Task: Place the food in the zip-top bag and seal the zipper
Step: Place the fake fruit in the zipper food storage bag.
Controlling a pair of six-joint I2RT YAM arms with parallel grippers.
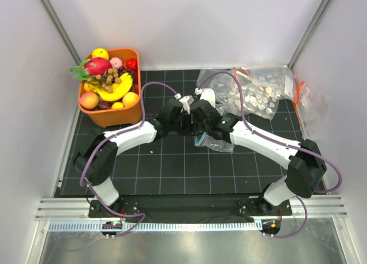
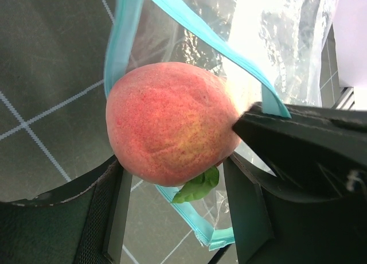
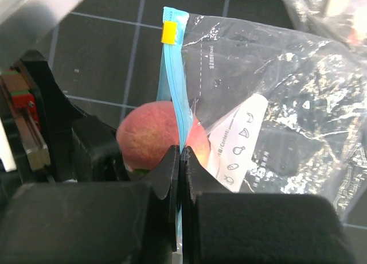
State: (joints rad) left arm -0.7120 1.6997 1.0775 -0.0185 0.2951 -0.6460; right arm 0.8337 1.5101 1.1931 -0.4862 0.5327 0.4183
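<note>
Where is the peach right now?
In the left wrist view the peach sits between the fingers of the left gripper, at the teal mouth of the zip-top bag, mid-table, beside the right gripper pinching the zipper.

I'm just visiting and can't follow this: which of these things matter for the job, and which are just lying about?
In the job: peach, held by the left tool; small bag; its zipper, pinched by the right tool.
Lying about: bin, banana, dragon fruit, big speckled bags.
</note>
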